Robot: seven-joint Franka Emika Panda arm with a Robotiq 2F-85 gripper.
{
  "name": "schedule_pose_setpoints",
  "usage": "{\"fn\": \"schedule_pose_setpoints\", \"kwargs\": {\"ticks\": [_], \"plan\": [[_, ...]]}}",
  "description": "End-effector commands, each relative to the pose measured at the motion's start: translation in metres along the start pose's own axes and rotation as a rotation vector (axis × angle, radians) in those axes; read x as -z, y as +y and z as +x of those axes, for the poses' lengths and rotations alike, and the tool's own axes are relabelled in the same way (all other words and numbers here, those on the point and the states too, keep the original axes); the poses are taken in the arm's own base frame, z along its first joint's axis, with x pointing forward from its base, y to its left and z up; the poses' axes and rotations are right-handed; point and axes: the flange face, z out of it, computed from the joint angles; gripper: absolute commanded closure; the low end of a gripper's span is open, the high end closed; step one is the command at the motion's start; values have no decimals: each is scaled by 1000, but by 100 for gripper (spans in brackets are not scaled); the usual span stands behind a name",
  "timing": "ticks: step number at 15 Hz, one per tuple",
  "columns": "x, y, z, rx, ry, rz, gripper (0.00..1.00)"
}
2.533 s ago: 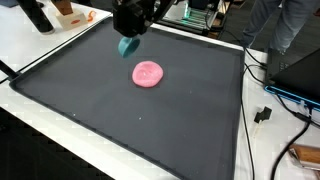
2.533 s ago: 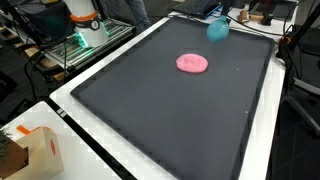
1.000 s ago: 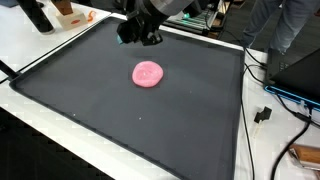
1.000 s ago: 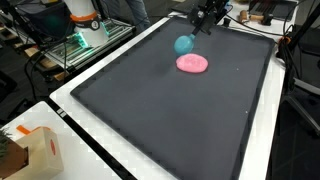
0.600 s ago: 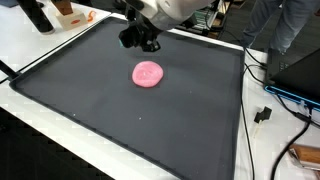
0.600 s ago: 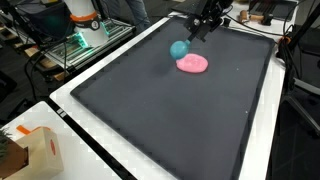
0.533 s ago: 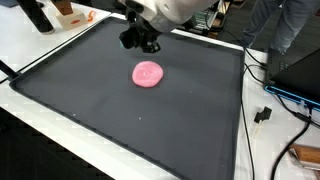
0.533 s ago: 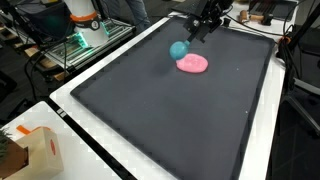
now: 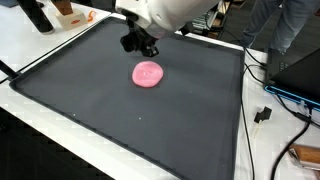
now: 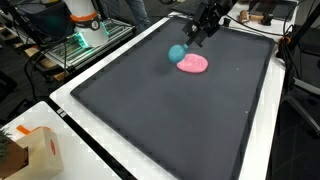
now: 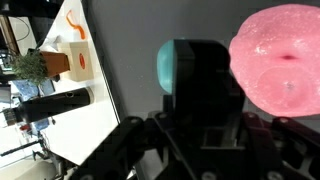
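Tool (image 10: 186, 44) closed on a teal object (image 10: 177, 52), over the far part of the black mat (image 10: 140, 120) on the white table (image 10: 100, 160); pink disc (image 10: 193, 63) lies flat on the mat, just beside the teal object; in the wrist view a dark finger (image 11: 205, 80) covers most of the teal object; whether it touches the disc, cannot tell

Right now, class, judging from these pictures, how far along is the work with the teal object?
Done: the teal object is clamped in the fingers and appears lifted off the black mat. In hand: it hangs close beside the pink disc. Left: it rests on nothing yet, neither mat nor disc.
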Motion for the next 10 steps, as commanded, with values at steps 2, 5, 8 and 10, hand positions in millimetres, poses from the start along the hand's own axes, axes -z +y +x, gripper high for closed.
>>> {"fn": "schedule_pose_setpoints", "kwargs": {"ticks": [2,5,8,10], "plan": [[-6,-1,9,-10,-44,14,75],[-8,1,13,8,-58,32,75],[-8,5,17,26,-69,53,75],[-8,8,21,33,-74,65,75]]}}
